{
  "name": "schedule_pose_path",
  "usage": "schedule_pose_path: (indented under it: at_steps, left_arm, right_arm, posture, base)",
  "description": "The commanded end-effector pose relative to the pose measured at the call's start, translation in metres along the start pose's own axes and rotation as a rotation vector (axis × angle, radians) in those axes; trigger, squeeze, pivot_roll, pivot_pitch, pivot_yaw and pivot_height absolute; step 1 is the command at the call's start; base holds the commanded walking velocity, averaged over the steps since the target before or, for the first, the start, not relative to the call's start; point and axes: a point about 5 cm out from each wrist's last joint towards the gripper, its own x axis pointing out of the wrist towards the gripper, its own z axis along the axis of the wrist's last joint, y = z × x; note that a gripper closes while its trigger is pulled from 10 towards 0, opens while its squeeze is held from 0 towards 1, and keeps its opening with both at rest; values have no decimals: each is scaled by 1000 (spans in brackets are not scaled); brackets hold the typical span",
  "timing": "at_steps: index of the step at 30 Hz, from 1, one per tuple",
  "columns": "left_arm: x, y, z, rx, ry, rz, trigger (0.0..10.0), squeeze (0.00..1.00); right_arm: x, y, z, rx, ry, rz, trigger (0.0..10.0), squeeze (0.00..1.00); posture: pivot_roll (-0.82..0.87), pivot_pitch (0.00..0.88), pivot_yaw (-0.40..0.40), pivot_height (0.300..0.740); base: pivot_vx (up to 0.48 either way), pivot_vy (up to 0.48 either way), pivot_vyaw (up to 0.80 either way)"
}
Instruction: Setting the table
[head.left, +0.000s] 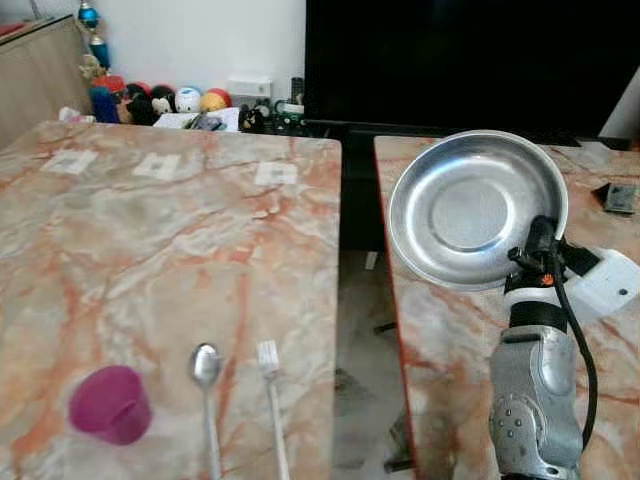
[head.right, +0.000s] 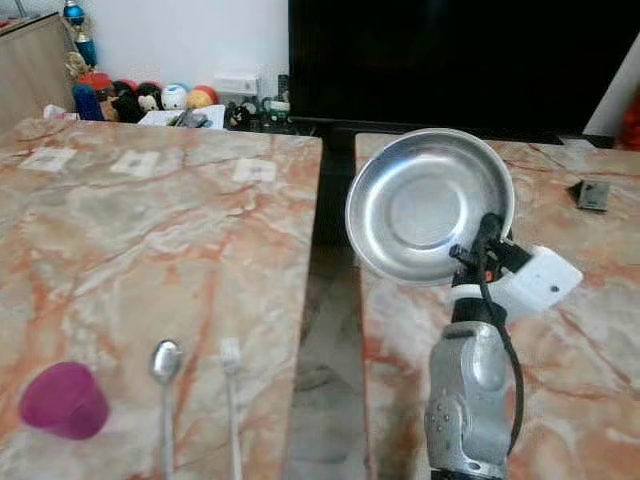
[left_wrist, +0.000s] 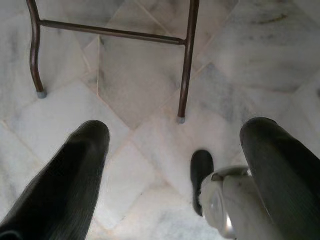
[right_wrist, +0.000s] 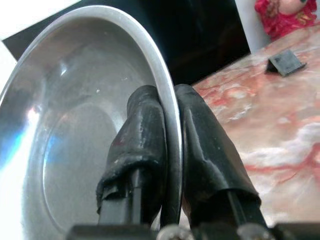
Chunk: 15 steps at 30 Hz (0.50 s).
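Note:
A round steel plate (head.left: 470, 205) is held up tilted, its hollow facing me, above the far left part of the right marble table (head.left: 620, 390). My right gripper (head.left: 541, 238) is shut on its lower right rim; the rim (right_wrist: 170, 150) is pinched between the black fingers (right_wrist: 142, 145). On the left marble table (head.left: 150, 240), near its front edge, lie a spoon (head.left: 206, 380), a white fork (head.left: 271, 390) and a pink cup (head.left: 110, 403) standing upright. My left gripper (left_wrist: 175, 150) hangs open over the tiled floor.
A gap with floor (head.left: 360, 330) runs between the two tables. A small dark object (head.left: 620, 197) lies at the far right of the right table. A black screen (head.left: 470, 60) and toys (head.left: 170, 100) stand behind. Chair legs (left_wrist: 185, 60) show below the left gripper.

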Motion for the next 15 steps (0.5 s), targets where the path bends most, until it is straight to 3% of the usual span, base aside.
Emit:
schedule_pose_path:
  at_steps: [1,10,15]
  left_arm:
    - [-4,0,-13,-9,48,4,10000,0]
    - [-4,0,-12,-3,42,-4,10000,0]
    - [-4,0,-12,4,42,-8,10000,0]
  right_arm:
    - [0,-5,5,-6,-20,-19,10000,0]
    - [1,-6,5,-14,-21,-23,10000,0]
    - [2,-8,5,-4,-13,-34,10000,0]
  posture:
    - [4,90,-16,740]
    - [3,96,-19,740]
    - [2,95,-20,740]
  base:
    - [0,0,0]
    - [0,0,0]
    - [0,-290,0]
